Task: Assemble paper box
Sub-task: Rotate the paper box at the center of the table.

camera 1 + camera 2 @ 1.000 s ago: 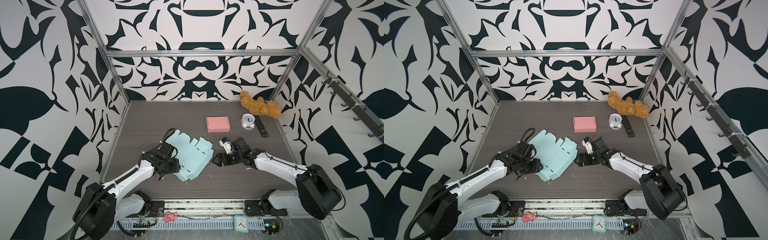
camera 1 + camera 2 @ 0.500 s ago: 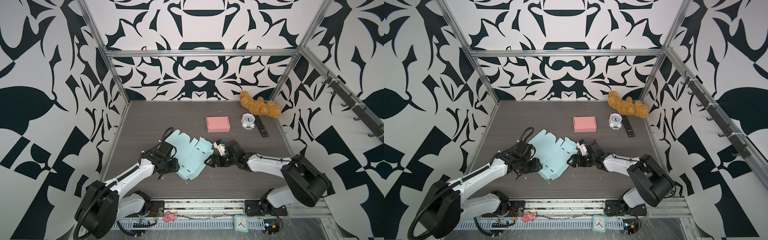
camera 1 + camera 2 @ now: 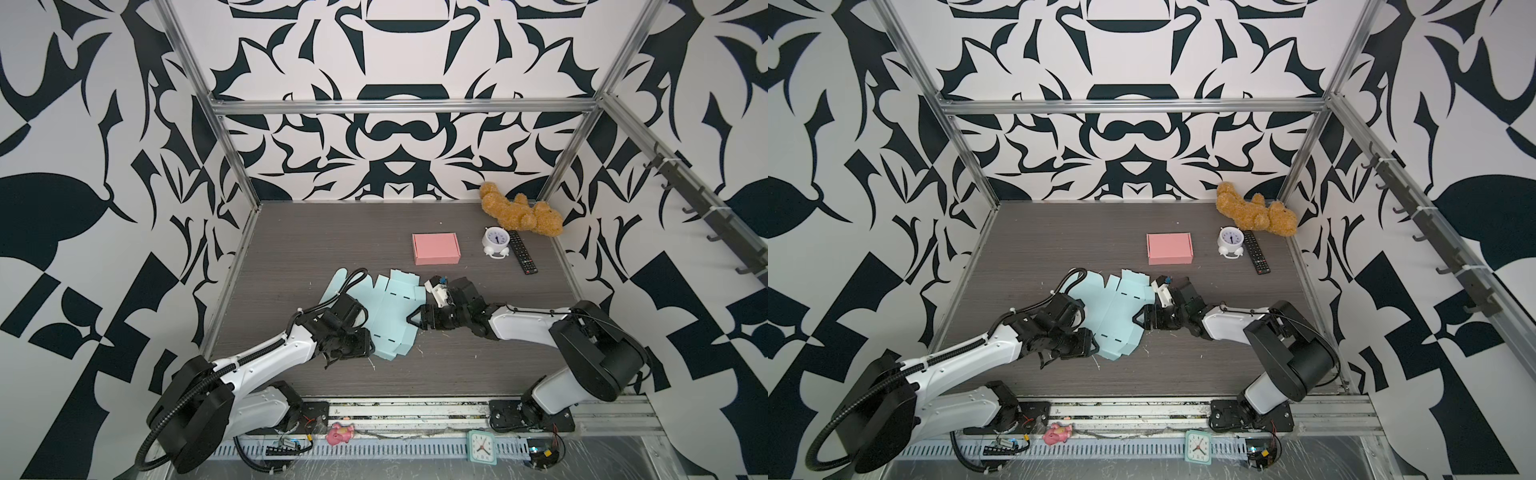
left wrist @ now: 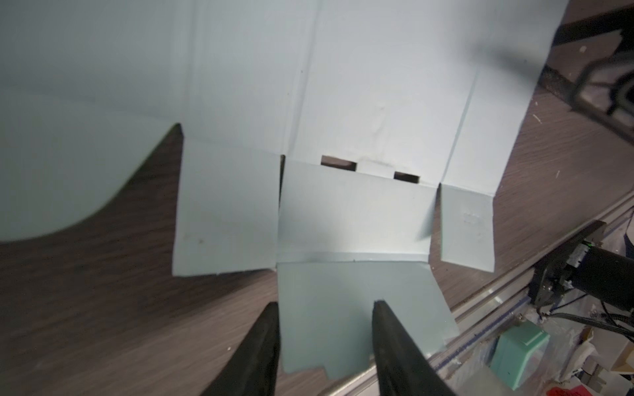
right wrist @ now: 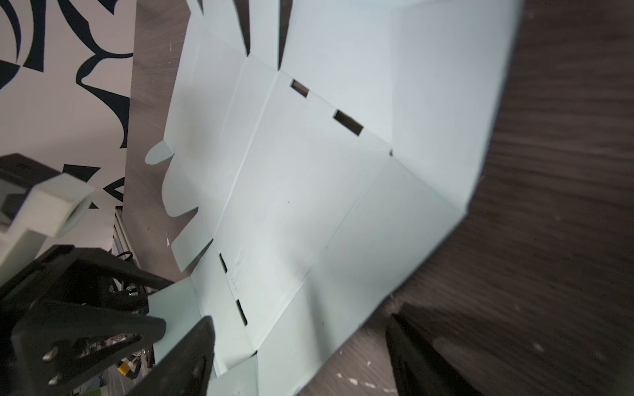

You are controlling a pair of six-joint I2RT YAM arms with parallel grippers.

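The paper box is a flat light-blue cardboard blank (image 3: pixel 386 316) (image 3: pixel 1117 316) lying unfolded on the dark table (image 3: pixel 291 249). My left gripper (image 3: pixel 363 345) (image 3: pixel 1088 340) sits low at the blank's near left edge. In the left wrist view it (image 4: pixel 325 303) is open, with a notched end flap (image 4: pixel 343 325) lying face-up between the fingers. My right gripper (image 3: pixel 415 322) (image 3: pixel 1140 320) is at the blank's right edge. The right wrist view shows it (image 5: pixel 298 317) open wide, straddling that edge of the blank (image 5: pixel 308 205), one finger over the cardboard, one over the table.
A closed pink box (image 3: pixel 436 248) stands behind the blank. Beyond it to the right are a white alarm clock (image 3: pixel 496 242), a black remote (image 3: pixel 523 251) and a brown teddy bear (image 3: pixel 521 214) in the far corner. Patterned walls enclose the table.
My right gripper has moved left up to the blank's right edge and its jaws have narrowed a little. The left gripper has stayed at the near left edge, closing slightly.
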